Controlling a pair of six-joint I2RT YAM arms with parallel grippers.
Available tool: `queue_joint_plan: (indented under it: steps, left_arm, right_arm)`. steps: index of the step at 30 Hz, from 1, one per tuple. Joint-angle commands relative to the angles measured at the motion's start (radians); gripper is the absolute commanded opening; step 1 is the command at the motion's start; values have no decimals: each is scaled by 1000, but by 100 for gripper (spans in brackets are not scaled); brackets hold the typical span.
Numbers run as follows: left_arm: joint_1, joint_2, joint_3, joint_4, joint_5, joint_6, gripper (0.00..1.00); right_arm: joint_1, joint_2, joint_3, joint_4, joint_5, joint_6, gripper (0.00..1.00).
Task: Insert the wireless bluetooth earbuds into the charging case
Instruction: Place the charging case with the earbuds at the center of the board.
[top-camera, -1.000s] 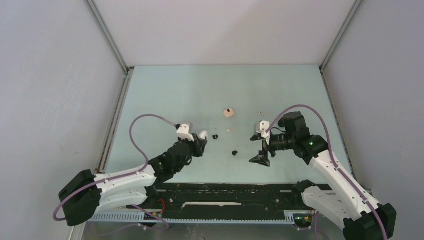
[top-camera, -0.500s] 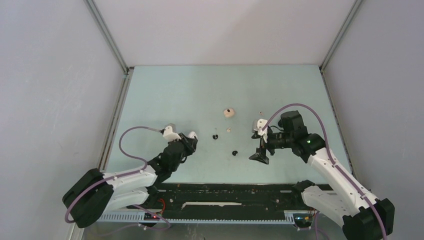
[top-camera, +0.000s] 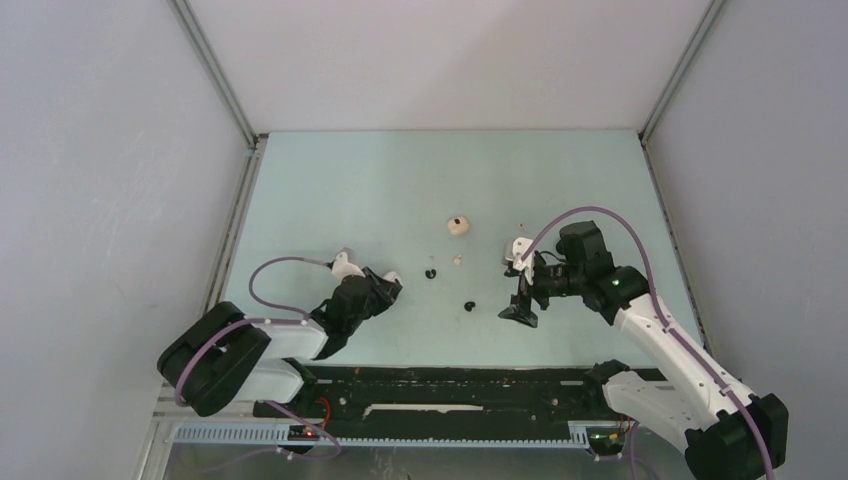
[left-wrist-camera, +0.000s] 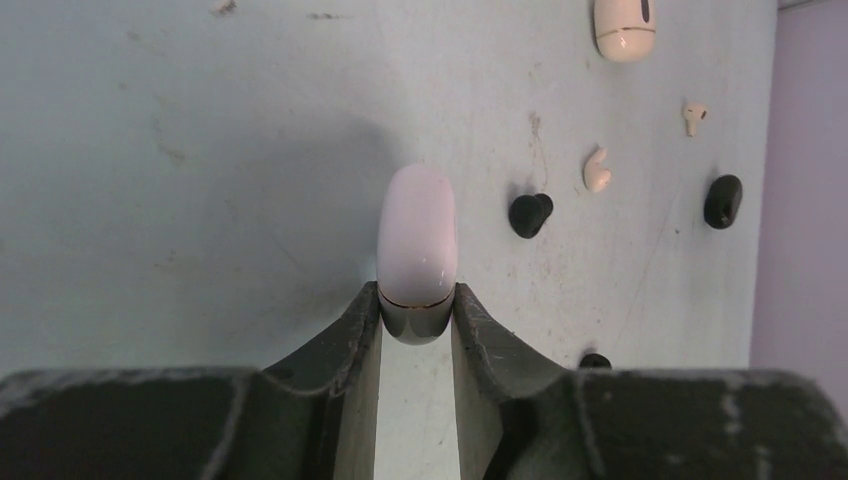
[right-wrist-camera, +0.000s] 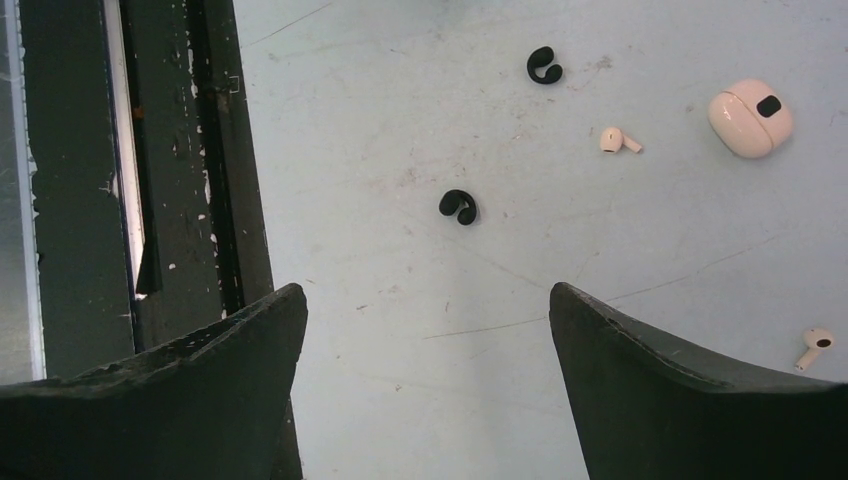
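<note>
My left gripper (left-wrist-camera: 417, 312) is shut on the end of a white pebble-like charging case (left-wrist-camera: 417, 235), closed, held low over the table; it also shows in the top view (top-camera: 393, 279). Loose earbuds lie between the arms: two black ones (top-camera: 430, 272) (top-camera: 468, 304) and a beige one (top-camera: 458, 259). In the right wrist view these are the black earbuds (right-wrist-camera: 545, 66) (right-wrist-camera: 459, 206) and the beige earbud (right-wrist-camera: 620, 141), and a white stemmed earbud (right-wrist-camera: 815, 345) lies to the right. My right gripper (right-wrist-camera: 422, 292) is open and empty, hovering right of them (top-camera: 520, 298).
A beige closed case (top-camera: 458, 225) with a black mark on its shell lies farther back in the middle. The black rail (right-wrist-camera: 180, 200) runs along the table's near edge. Grey walls enclose the table (top-camera: 400, 180) on three sides.
My left arm has drawn back and to the left, lower, with the white case still in its grip. My right gripper has shifted slightly left and stays open.
</note>
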Motion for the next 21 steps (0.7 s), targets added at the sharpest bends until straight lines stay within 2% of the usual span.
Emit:
queue_joint_plan:
  steps: [1,10,15,21]
  left_arm:
    - [10,29,17,93,64,-60,32]
    - [10,-67,18,-18,43,-50,47]
    - [10,-169,25,-145,7,-34,49]
    - [1,-284,21,-248,37,-54,51]
  right_arm:
    - [8,5,-1,29,12,-5,93]
    - [13,10,-1,27,27,-9,93]
    - [14,9,-1,24,20,-9,93]
    - [11,12,-1,60,36,45,93]
